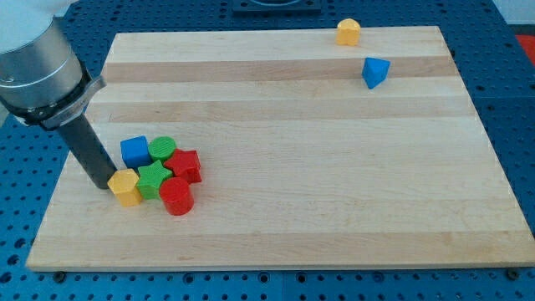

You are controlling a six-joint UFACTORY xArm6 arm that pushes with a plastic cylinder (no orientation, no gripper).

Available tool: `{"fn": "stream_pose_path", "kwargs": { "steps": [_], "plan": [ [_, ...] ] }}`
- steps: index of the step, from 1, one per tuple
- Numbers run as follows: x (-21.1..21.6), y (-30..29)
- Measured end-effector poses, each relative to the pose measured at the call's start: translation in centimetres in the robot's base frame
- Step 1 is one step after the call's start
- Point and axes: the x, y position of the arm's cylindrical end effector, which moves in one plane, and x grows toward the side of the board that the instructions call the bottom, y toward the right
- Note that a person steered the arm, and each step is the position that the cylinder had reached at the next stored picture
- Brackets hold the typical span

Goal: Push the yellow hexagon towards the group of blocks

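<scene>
The wooden board fills most of the view, lying on a blue perforated surface. My arm enters from the view's upper left, and its dark rod slants down toward the view's lower left part of the board.

My tip rests at the board surface, directly against the left side of a yellow hexagon. The tool is a plain rod with nothing to close or release; it grasps nothing and only makes side contact with that block.

This yellow hexagon sits at the lower-left edge of the group of blocks. Its right side touches the green star. Above it, near but apparently not touching, stands the blue cube. Just right of the blue cube is the green cylinder. The red star lies to the right of the green star, and the red cylinder sits below both, at the group's bottom edge. The six blocks form one tight cluster.

Well apart from the cluster, a yellow heart-like block sits at the board's top edge, toward the view's right. A blue triangular block lies just below and right of it.
</scene>
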Motion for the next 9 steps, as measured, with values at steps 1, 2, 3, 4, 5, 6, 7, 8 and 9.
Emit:
{"fn": "stream_pose_path", "kwargs": {
  "steps": [1,2,3,4,5,6,7,8,9],
  "plan": [
    [-3.0,-4.0],
    [-5.0,-2.4],
    [-5.9,1.7],
    [-5.8,2.4],
    [-5.8,2.4],
    [-8.7,3.4],
    [-11.8,11.3],
    [-15.9,22.6],
    [-21.1,32.1]
  ]
}}
